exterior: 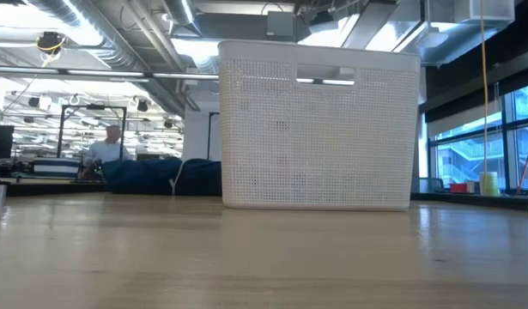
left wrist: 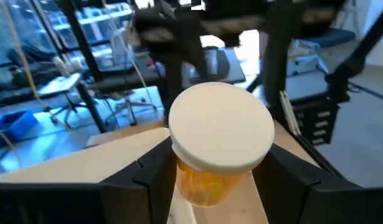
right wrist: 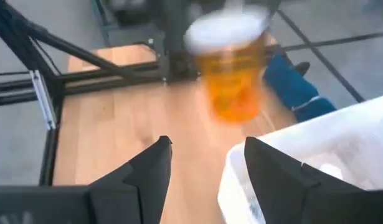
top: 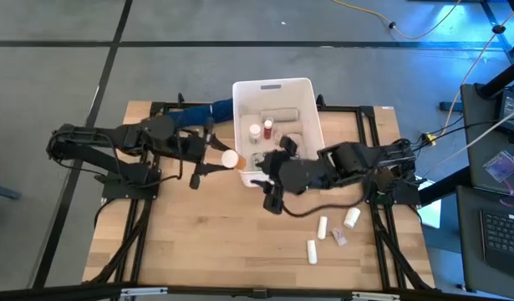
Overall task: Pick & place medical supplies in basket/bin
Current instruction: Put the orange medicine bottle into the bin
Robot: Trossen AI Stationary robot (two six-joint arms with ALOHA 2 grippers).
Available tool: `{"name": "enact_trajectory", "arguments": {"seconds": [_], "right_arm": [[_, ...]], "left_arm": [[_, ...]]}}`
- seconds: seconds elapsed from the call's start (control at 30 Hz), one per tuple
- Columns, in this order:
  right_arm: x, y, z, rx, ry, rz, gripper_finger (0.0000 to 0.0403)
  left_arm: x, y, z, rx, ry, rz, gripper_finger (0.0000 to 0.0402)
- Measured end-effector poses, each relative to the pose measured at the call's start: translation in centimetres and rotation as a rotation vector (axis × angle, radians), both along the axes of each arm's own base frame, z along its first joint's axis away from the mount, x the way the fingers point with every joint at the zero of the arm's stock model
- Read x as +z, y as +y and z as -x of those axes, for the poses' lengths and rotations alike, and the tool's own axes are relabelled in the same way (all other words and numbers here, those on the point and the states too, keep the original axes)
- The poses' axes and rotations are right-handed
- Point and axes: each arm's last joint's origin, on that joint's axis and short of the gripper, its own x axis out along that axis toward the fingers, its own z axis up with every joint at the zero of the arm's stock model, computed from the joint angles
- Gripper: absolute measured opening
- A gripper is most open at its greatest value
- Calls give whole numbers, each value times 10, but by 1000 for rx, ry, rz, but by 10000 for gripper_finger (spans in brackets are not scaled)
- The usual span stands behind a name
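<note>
An orange pill bottle [top: 232, 159] with a white cap [left wrist: 221, 127] hangs in the air just left of the white basket [top: 273, 84], and my left gripper [top: 221, 159] is shut on it. The basket [exterior: 315, 129] holds a red bottle with a white cap, beige rolls and other supplies [top: 269, 125]. My right gripper [top: 258, 179] is open over the basket's near left corner [right wrist: 316, 143], pointing at the bottle [right wrist: 231, 74]. Nothing is between its fingers. My left gripper pinches the bottle's orange body [left wrist: 207, 183] just under the cap, one finger on each side. The fingers reach in about level from the table's left side. The bottle is lifted clear of the table, roughly upright with its cap up.
Three white bottles or tubes [top: 351, 218] [top: 323, 226] [top: 312, 249] and a small pack [top: 340, 238] lie on the wood near the table's right front. A dark blue cloth [top: 198, 113] lies left of the basket at the far edge. A person shows far off in the room [exterior: 113, 142].
</note>
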Motion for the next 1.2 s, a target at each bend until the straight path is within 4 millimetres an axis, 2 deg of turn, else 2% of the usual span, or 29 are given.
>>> {"name": "enact_trajectory", "arguments": {"seconds": [0.13, 0.33, 0.47, 0.6, 0.8, 0.87, 0.93, 1.1, 1.2], "right_arm": [[-9, 11, 5, -74, 33, 67, 204], [-1, 22, 34, -206, 11, 136, 204], [2, 23, 40, -199, 10, 103, 204], [2, 18, 35, -164, 22, 30, 204], [-24, 7, -5, -64, -13, -39, 204], [-33, 0, -12, -37, 3, -68, 204], [-37, -6, -10, -72, 20, -47, 204], [-33, -17, 9, -189, -21, 50, 204], [-32, -16, 6, -188, -69, 25, 204]], "left_arm": [[7, 2, 3, 6, -66, 4, 182], [17, -1, 6, -95, -157, 16, 182], [19, -2, 6, -139, -178, 18, 182], [19, -3, 7, -160, -177, 19, 182], [19, -3, 7, -161, -175, 30, 182], [19, -3, 7, -160, -171, 50, 182], [20, -3, 9, -160, -168, 61, 182], [21, -2, 21, -158, -142, 71, 182], [21, -2, 26, -151, -131, 76, 182]]}}
